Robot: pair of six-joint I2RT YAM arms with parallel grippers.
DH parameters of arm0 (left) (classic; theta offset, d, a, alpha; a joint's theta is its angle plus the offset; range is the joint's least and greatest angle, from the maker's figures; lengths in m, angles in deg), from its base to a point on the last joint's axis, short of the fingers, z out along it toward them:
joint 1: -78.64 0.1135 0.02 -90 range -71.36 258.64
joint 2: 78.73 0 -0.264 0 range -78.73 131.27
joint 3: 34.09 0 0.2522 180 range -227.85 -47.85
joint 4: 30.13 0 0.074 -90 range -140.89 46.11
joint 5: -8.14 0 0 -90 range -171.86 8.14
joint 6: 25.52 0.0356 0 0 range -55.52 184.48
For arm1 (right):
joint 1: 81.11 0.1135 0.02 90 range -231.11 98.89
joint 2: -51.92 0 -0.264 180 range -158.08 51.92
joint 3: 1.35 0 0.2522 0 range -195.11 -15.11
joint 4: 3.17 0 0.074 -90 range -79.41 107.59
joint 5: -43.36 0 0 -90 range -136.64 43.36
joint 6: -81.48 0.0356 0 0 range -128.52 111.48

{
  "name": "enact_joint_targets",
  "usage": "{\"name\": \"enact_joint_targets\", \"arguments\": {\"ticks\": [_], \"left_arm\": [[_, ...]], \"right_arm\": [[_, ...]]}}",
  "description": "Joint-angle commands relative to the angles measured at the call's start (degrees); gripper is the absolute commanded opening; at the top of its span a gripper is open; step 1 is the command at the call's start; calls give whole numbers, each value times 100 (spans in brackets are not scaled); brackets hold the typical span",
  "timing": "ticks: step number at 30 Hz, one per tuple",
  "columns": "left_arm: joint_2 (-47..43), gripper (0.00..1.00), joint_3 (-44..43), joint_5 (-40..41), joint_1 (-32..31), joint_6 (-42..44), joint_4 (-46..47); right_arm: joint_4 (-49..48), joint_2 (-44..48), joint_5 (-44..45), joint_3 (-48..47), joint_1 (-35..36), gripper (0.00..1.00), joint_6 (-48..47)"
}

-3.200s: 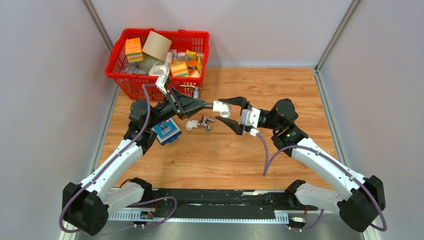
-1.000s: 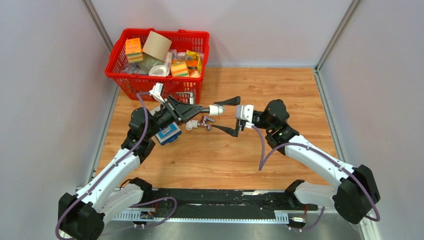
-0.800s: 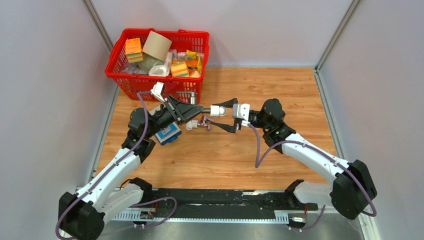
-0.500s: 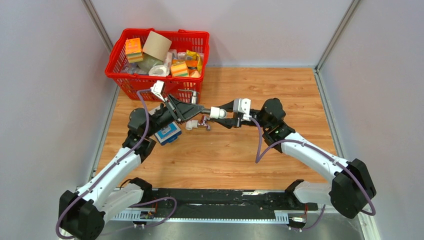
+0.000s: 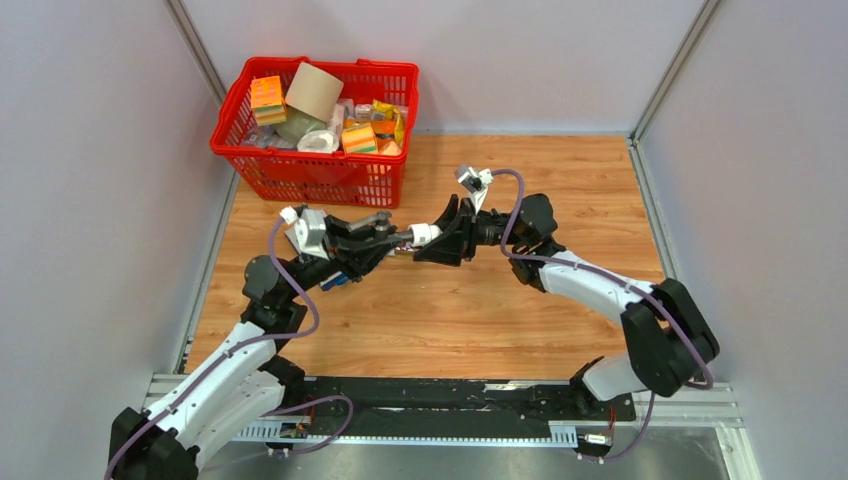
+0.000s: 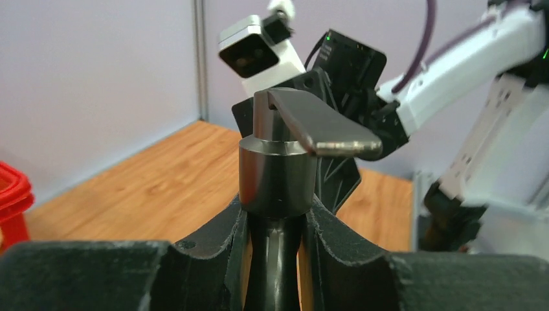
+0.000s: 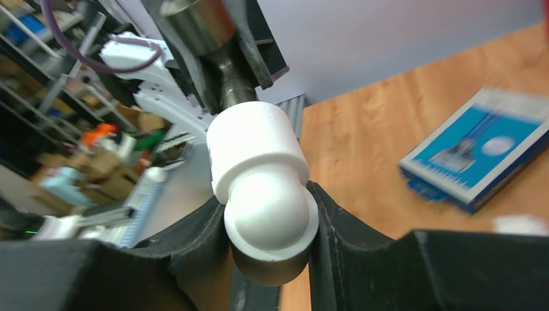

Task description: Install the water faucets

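Observation:
A metal water faucet (image 6: 278,175) with a flat lever handle (image 6: 324,126) stands between the fingers of my left gripper (image 6: 277,259), which is shut on its stem. A white plastic elbow fitting (image 7: 262,188) sits on the faucet's threaded end (image 7: 236,91), and my right gripper (image 7: 268,259) is shut on it. In the top view the two grippers meet nose to nose above the table: the left gripper (image 5: 388,238) holds the faucet (image 5: 378,222) and the right gripper (image 5: 432,238) holds the elbow (image 5: 423,234).
A red basket (image 5: 300,180) full of boxes and rolls stands at the back left. A flat blue-and-white box (image 7: 479,152) lies on the wooden table below the left arm, mostly hidden in the top view (image 5: 330,283). Grey walls enclose the table.
My right gripper moved in and shut on the white elbow at the faucet's end. Both wrists then rolled over, and the right wrist camera now looks sideways.

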Motion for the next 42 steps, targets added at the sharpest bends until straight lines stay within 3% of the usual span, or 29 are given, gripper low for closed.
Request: {"name": "enact_joint_targets", "arguments": {"ticks": [1,4,9,13,16,19,24,28,36,42], "left_arm": [[-387,0,260,-421,-46,2492,752],[-448,0,348,-81,-55,2091,785],[-711,0,367,1491,-55,441,480],[-809,0,-132,2381,-55,-537,-969],[-572,0,-852,2619,-55,-995,-2356],[-239,0,-1241,2594,-47,-1618,-3018],[237,0,-1558,2172,-46,-2690,-3213],[580,0,-1707,1803,-55,-3174,-3187],[1318,0,-1963,889,-46,-4009,-2634],[1362,0,-1875,757,-46,-4239,-2334]], "right_arm": [[-1846,-507,328,419,-392,5,2657],[-2043,-561,381,429,-400,17,2519],[-420,-8,618,271,-427,60,677],[1031,668,1057,121,-427,76,-1284],[1201,1125,1234,270,-418,86,-2427],[1201,1521,1216,463,-383,100,-3544],[832,2040,1295,841,-190,100,-4889],[1436,2181,1383,666,109,100,-5830],[2026,2068,1673,525,408,100,-6543],[2071,1839,1893,569,435,97,-6649]]}}
